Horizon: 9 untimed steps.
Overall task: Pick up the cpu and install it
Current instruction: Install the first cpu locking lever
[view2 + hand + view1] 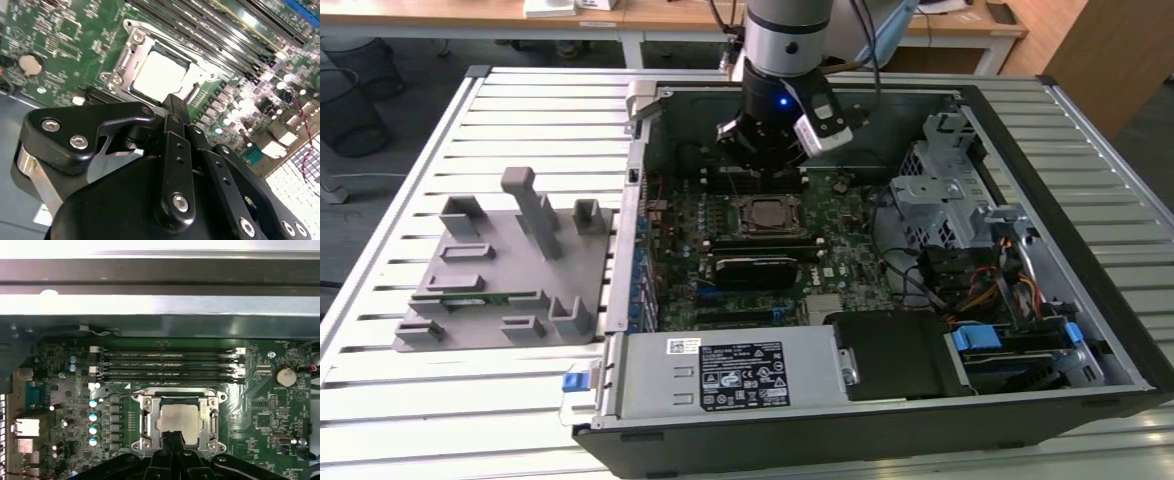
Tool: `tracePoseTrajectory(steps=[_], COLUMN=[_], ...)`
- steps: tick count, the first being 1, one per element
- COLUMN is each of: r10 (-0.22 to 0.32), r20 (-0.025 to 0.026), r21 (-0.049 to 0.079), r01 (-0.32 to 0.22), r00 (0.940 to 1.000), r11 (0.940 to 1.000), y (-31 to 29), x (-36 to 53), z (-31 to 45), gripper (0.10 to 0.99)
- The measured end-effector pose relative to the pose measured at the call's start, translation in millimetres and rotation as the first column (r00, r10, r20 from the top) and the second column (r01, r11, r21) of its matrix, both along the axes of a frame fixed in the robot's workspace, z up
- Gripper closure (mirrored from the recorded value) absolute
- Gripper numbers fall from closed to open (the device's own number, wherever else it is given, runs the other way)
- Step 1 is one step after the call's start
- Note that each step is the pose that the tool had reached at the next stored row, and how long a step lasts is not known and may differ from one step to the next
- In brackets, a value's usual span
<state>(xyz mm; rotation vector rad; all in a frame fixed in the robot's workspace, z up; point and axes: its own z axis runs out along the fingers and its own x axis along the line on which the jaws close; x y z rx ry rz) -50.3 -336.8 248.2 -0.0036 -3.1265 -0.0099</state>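
Hovering over the open computer case (1107,330), the gripper (172,107) has its fingers together and empty, the cpu (179,420) already sits in the socket mid-board, so I'd keep clear of the chip and check it lies flat.

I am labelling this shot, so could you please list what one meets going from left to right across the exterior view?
Grey fixture tray on the slatted table → cpu in its socket on the motherboard, with the gripper just behind it → silver drive cage → blue-tabbed cable connectors.
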Motion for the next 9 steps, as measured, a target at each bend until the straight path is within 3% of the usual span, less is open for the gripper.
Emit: tracePoseTrajectory(steps=[4, 7, 9], r10=[0.0, 0.0, 0.0], r20=[0.0102, 0.0177, 0.0208], r21=[0.007, 0.019, 0.034], r01=[0.0, -0.001, -0.001], r00=[0.9999, 0.9998, 0.9998], r11=[1.0, 0.9998, 0.9994], y=[0.0, 0.0, 0.0], x=[-9.3, -16.2, -20.2], z=[-0.5, -1.4, -2.0], gripper=[0.98, 0.98, 0.98])
